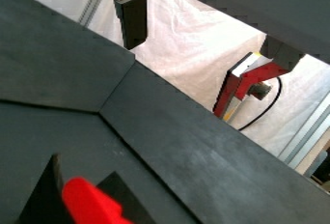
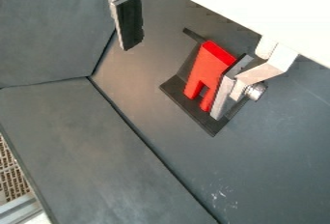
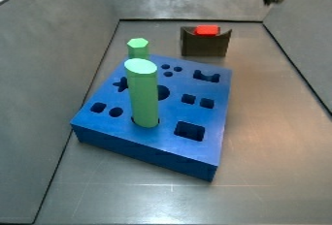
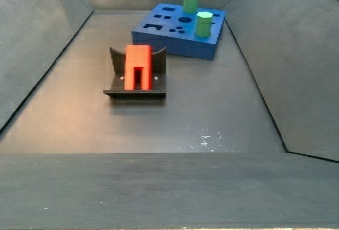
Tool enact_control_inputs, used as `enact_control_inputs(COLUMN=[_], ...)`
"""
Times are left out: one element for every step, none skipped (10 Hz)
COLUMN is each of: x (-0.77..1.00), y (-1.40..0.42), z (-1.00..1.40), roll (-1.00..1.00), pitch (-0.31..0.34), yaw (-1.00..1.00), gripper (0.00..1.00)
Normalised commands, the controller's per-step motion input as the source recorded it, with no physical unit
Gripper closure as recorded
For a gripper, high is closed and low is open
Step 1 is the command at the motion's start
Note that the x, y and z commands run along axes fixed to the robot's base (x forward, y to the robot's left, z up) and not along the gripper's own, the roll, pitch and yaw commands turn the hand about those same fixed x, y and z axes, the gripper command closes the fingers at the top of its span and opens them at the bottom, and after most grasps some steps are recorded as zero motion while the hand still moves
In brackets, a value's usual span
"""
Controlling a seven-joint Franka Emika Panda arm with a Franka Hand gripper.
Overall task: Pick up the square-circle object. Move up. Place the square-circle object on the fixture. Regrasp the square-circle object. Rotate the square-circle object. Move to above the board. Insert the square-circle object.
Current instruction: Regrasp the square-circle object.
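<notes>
In both side views one square-circle object point(image 4: 138, 63) rests on one fixture point(image 4: 134, 91); the gripper point(image 2: 194, 49) is spread, empty

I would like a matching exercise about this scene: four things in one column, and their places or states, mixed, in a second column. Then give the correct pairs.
Things:
1. red peg
2. tall green cylinder
3. gripper
4. fixture

Places or states:
A. stands upright in the blue board
B. up above the floor, fingers apart, holding nothing
C. on the floor, apart from the board
D. rests on the fixture

Pairs: 1-D, 2-A, 3-B, 4-C
</notes>
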Motion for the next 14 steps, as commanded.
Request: enact_control_inputs(x=[0.09, 0.09, 0.1, 0.11, 0.11, 0.12, 0.12, 0.13, 0.14, 0.12, 0.1, 0.09, 0.09, 0.08], y=[0.05, 0.05, 0.04, 0.04, 0.04, 0.03, 0.03, 0.02, 0.01, 0.0, -0.01, -0.01, -0.01, -0.01], z=[-1.0, -1.0, -1.0, -1.0, -1.0, -1.0, -1.0, -1.0, -1.0, -0.82, -0.68, -0.55, -0.38, -0.25], roll=[0.1, 0.08, 0.07, 0.06, 0.05, 0.05, 0.05, 0.06, 0.06, 0.06, 0.06, 0.07, 0.07, 0.07], pitch=[-0.035, -0.036, -0.034, -0.031, -0.025, -0.018, -0.013, -0.003, 0.0, 0.009, 0.009, 0.004, 0.006, 0.007], yaw=[0.05, 0.04, 0.03, 0.03, 0.02, 0.02, 0.02, 0.02, 0.03, 0.03, 0.04, 0.04, 0.05, 0.05], gripper=[0.0, 0.0, 0.0, 0.0, 0.0, 0.0, 0.0, 0.0, 0.0, 0.0, 0.0, 0.0, 0.0, 0.0])
